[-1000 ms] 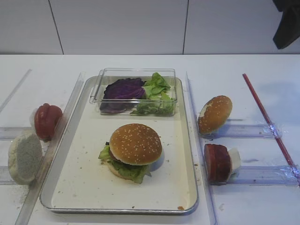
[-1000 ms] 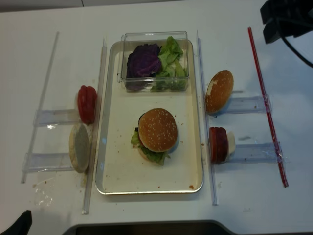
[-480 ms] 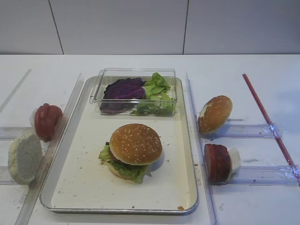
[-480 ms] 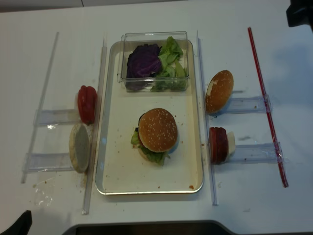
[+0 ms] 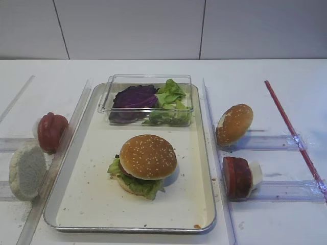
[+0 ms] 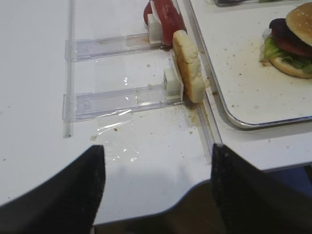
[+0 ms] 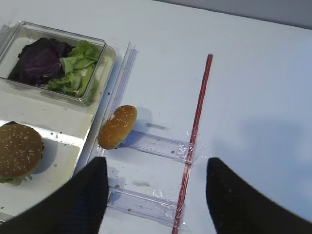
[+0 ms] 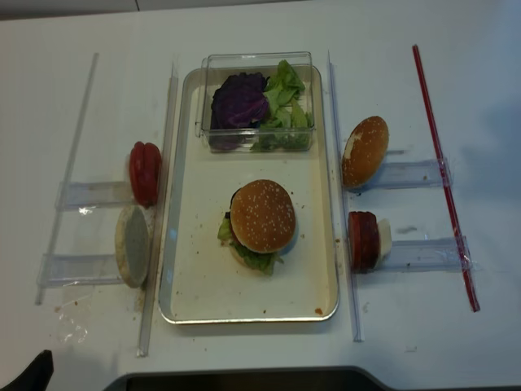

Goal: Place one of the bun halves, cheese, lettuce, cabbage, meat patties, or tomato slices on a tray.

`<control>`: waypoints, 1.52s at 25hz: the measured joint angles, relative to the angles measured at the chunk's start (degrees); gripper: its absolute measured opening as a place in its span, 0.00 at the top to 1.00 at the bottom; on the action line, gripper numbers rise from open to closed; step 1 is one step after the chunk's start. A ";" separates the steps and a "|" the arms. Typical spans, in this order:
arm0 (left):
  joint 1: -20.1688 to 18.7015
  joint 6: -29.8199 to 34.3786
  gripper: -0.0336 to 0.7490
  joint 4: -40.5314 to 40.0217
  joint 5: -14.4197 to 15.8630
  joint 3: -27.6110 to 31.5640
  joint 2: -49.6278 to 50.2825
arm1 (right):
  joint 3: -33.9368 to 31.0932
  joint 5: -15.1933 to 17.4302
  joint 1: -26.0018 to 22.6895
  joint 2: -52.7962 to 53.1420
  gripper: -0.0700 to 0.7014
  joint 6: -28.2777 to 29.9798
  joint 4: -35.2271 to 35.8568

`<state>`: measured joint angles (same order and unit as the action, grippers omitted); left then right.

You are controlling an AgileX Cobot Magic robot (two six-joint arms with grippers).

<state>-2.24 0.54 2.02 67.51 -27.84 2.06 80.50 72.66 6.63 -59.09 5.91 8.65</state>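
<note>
Two dark fingers of the right gripper frame the bottom of its wrist view, spread well apart with nothing between them, hovering high over the table. At about eleven o'clock from them, a sesame bun half stands on edge against a clear plastic holder, just outside the right rim of the tray. At nine o'clock sits an assembled burger on the tray floor. The left gripper likewise shows open, empty fingers, hanging over the table edge; at twelve o'clock from it a pale floury disc leans by the tray.

The bun half looks light, soft and easily crushed. A gentle pinch across its thickness, crust to cut face, seems safest. The meat patties beside it appear firmer but possibly greasy.
</note>
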 joint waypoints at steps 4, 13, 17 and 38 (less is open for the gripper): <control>0.00 0.00 0.41 0.00 0.00 0.00 0.00 | -1.25 0.06 0.00 3.73 0.32 0.00 -0.13; 0.00 0.00 0.41 0.00 0.00 0.00 0.00 | -15.12 0.28 0.00 13.93 0.32 0.00 -0.24; 0.00 0.00 0.41 0.00 0.00 0.00 0.00 | -19.29 0.28 0.00 19.20 0.32 0.00 -0.59; 0.00 0.00 0.41 0.00 0.00 0.00 0.00 | -37.44 0.69 0.00 46.78 0.32 0.00 -1.81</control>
<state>-2.24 0.54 2.02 67.51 -27.84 2.06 43.06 73.36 6.63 -12.31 5.91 6.84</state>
